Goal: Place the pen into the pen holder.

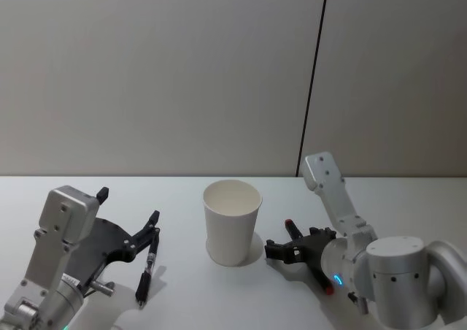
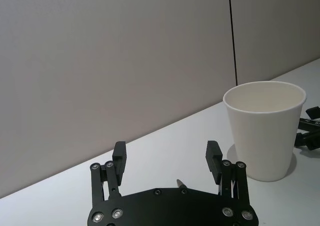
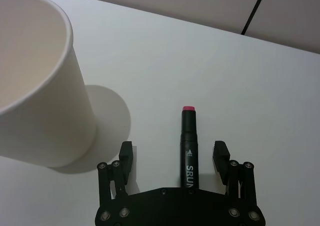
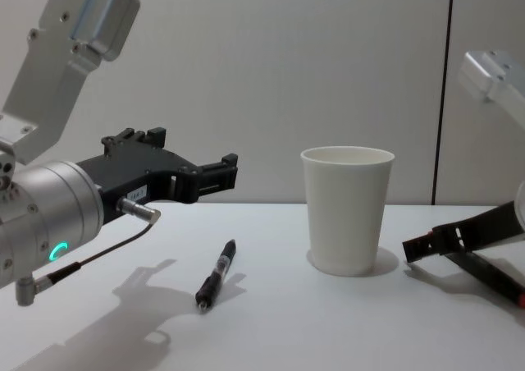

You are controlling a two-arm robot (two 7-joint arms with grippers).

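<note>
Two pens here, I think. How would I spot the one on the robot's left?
Find the white cup mid-table. On the robot's left of it, below the left gripper, lies a slim black pen; the other, a stubby marker, has a red end.

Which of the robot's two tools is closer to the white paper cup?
Right. The right tool sits low, close beside the cup, straddling a marker; the left tool hovers farther away, above a black pen.

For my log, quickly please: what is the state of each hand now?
Left hand: open, empty, above the black pen.
Right hand: open, around the marker, not gripping.
</note>
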